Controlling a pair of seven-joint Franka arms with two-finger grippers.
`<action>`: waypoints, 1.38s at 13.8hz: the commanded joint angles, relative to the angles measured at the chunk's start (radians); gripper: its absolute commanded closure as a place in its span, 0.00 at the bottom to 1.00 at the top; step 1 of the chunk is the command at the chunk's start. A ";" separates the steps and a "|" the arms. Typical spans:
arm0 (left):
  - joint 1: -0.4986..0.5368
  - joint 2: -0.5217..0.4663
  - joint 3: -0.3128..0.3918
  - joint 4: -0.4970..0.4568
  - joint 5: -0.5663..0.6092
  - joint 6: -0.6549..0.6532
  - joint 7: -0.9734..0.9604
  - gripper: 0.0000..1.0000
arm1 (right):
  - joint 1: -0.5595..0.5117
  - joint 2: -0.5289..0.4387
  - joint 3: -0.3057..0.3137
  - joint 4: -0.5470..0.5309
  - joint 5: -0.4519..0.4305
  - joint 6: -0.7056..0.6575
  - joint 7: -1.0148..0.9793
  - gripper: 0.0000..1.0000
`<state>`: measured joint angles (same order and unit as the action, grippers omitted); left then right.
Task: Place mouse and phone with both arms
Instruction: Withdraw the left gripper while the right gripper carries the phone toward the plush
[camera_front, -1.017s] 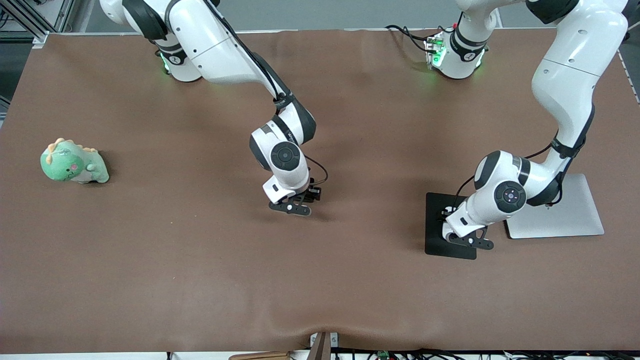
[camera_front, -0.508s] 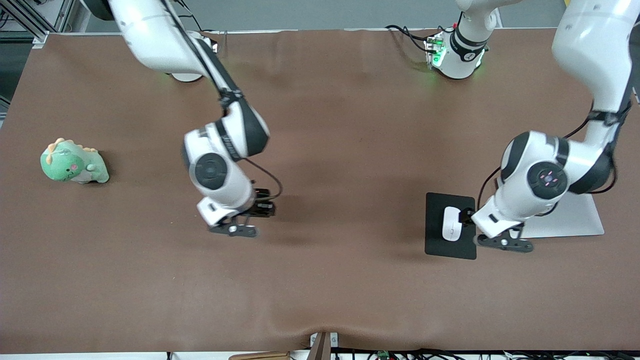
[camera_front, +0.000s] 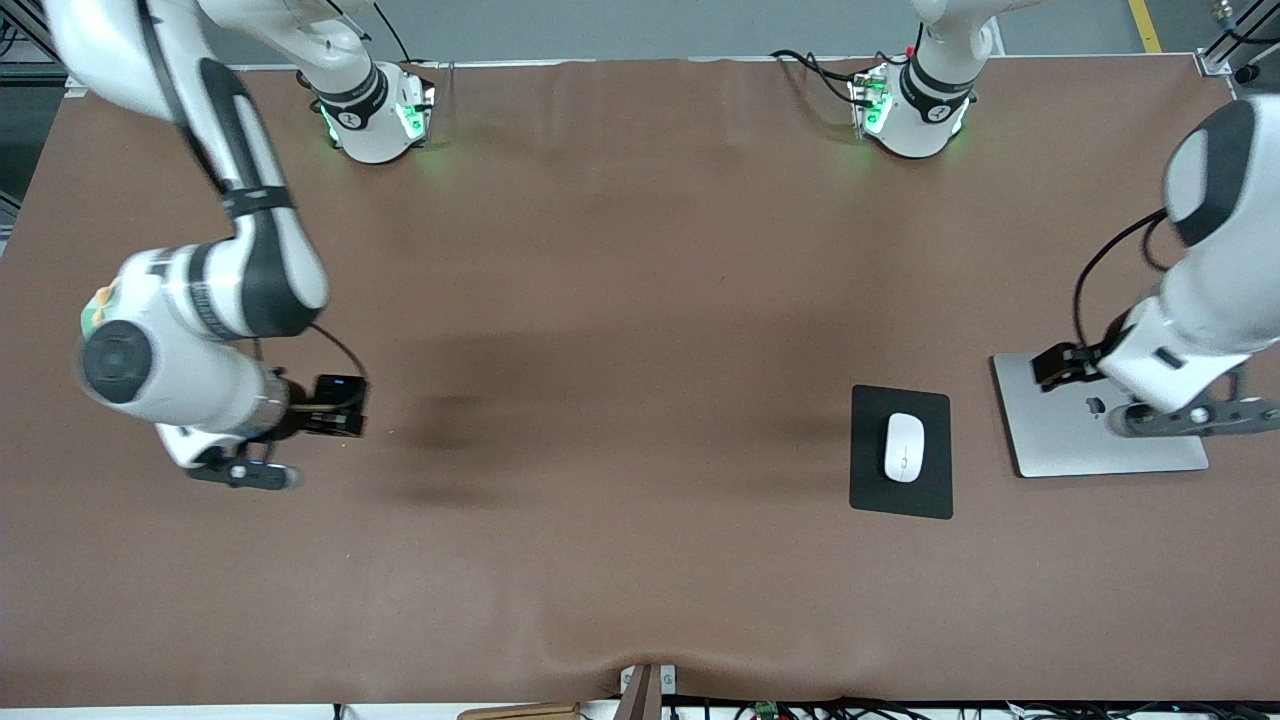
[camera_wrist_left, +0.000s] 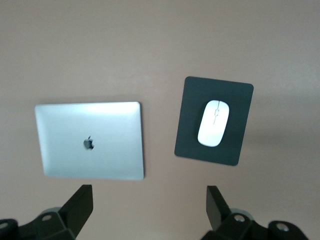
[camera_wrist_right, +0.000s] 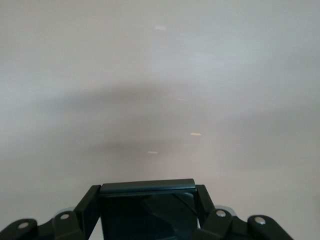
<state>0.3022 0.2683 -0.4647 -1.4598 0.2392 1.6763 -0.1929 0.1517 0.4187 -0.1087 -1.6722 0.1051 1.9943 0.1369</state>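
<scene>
Right gripper (camera_front: 243, 470), lower left of the front frame, up in the air over bare table: jaws clamped on the phone (camera_wrist_right: 147, 202). In the right wrist view the phone is a dark slab wedged flat between both fingers (camera_wrist_right: 87, 210), edge-on, so the grip looks square. Nothing under it but brown tabletop (camera_front: 620, 300). My read: phone is in transit, not yet put down. The right arm hides most of the green toy (camera_front: 92, 310); only a sliver shows at the arm's edge.

Left gripper (camera_front: 1190, 417), right edge of the front frame, over the closed silver laptop (camera_front: 1050, 440): jaws spread wide, holding nothing. In the left wrist view both fingers (camera_wrist_left: 80, 207) stand well apart with bare table between them.

Mouse (camera_front: 903, 446) sits lower right of centre in the front frame, on the black pad (camera_front: 868, 480), roughly centred, long axis lined up with the pad's long side. Pad lies just beside the laptop, not touching. Makes sense as a desk layout: mouse on pad next to laptop. Judgement: mouse half done, 1 of 2 items left.
</scene>
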 joint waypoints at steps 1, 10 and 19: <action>0.025 -0.084 -0.005 0.019 -0.044 -0.093 0.015 0.00 | -0.144 -0.054 0.024 -0.098 -0.004 0.012 -0.149 0.94; -0.013 -0.282 0.113 -0.017 -0.213 -0.204 0.112 0.00 | -0.348 0.017 0.023 -0.282 -0.085 0.291 -0.307 0.93; -0.282 -0.373 0.368 -0.131 -0.227 -0.247 0.084 0.00 | -0.382 0.112 0.024 -0.296 -0.085 0.339 -0.330 0.75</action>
<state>0.0275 -0.0629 -0.1110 -1.5546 0.0386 1.4470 -0.1021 -0.2108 0.5372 -0.1020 -1.9707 0.0358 2.3317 -0.1835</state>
